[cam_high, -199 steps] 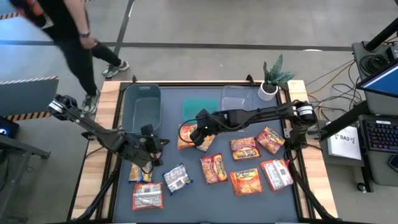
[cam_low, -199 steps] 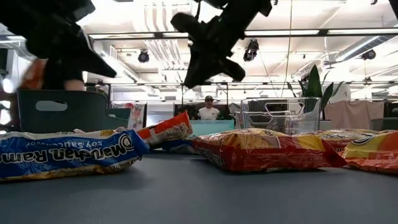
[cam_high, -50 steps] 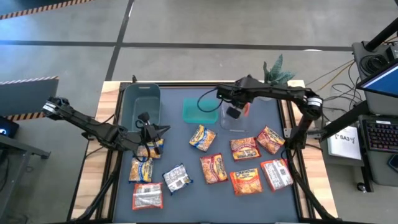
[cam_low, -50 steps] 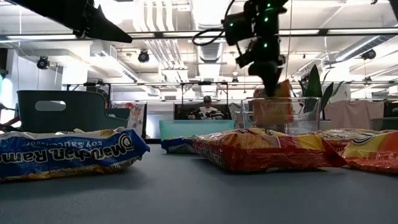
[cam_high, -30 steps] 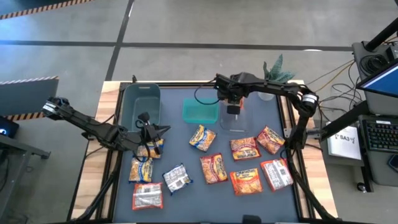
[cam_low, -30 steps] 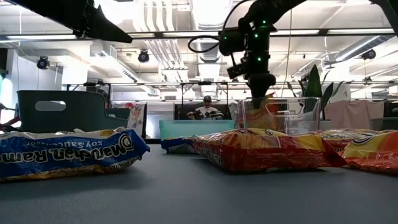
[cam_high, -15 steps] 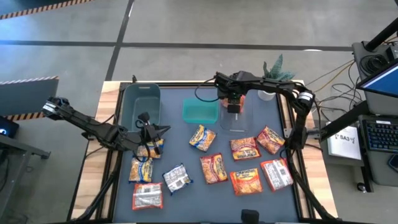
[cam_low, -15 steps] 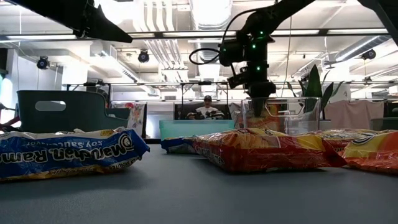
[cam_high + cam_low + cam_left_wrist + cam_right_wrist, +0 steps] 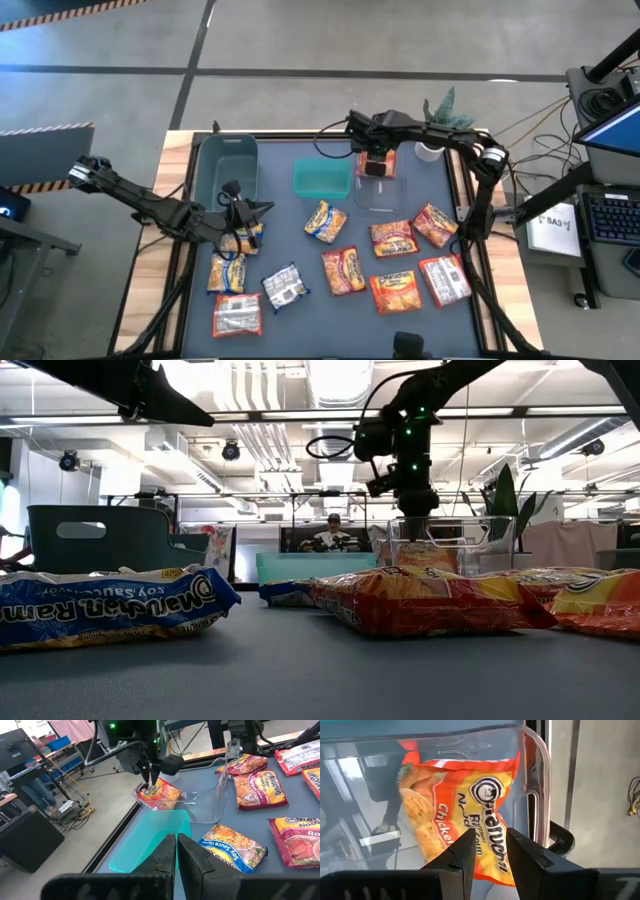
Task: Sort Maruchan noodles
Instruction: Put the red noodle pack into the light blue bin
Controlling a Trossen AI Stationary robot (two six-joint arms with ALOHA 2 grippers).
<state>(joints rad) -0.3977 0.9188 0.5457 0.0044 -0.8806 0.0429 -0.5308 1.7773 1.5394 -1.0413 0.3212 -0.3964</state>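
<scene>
My right gripper (image 9: 375,166) reaches down into the clear bin (image 9: 378,195) at the table's far side and is part open above an orange noodle packet (image 9: 465,805). My left gripper (image 9: 176,855) is shut and holds nothing. It hovers over a yellow-and-blue packet (image 9: 245,238) near the table's left side. Several more packets lie flat on the mat: orange ones (image 9: 345,270), yellow-and-blue ones (image 9: 325,222), red-and-white ones (image 9: 283,287). My right gripper has its two fingers parted above the orange packet, coming from above and pointing down into the clear bin. The packet lies tilted inside the bin at its far end (image 9: 160,792), its printed face turned up toward the wrist camera.
A grey-blue bin (image 9: 228,170) stands at the far left and a teal bin (image 9: 322,178) between it and the clear bin. A potted plant (image 9: 440,125) sits at the far right corner. A person (image 9: 335,538) sits in the room beyond the table.
My right gripper has moved from over the mat toward the table's far edge, carrying the orange packet into the clear bin.
</scene>
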